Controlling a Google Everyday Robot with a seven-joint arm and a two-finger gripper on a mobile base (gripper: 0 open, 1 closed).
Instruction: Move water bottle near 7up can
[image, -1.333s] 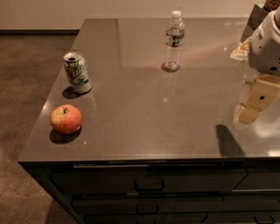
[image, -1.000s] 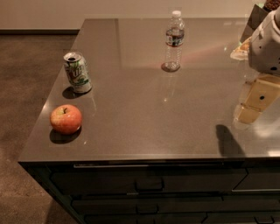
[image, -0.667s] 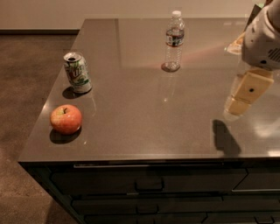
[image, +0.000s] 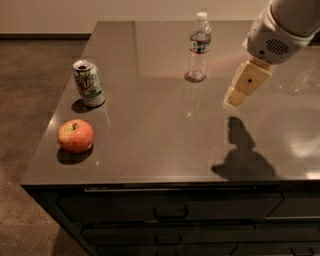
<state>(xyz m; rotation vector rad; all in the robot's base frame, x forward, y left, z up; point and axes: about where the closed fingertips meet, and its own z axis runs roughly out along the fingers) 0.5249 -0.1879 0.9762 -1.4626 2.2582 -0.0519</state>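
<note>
The water bottle (image: 199, 46) stands upright at the back middle of the dark counter (image: 165, 135). It is clear, with a white cap and a dark label band. The 7up can (image: 88, 83) stands upright near the counter's left edge, green and white with a silver top. My gripper (image: 234, 98) hangs above the counter to the right of the bottle and a little nearer the front. It holds nothing and does not touch the bottle. The can is far to its left.
A red apple (image: 75, 136) lies near the front left corner, in front of the can. The gripper's shadow (image: 242, 155) falls on the counter's front right. Drawers (image: 170, 212) run below the front edge. Brown floor lies to the left.
My gripper has moved left and toward the back, closer to the water bottle. The bottle, can and apple have not moved.
</note>
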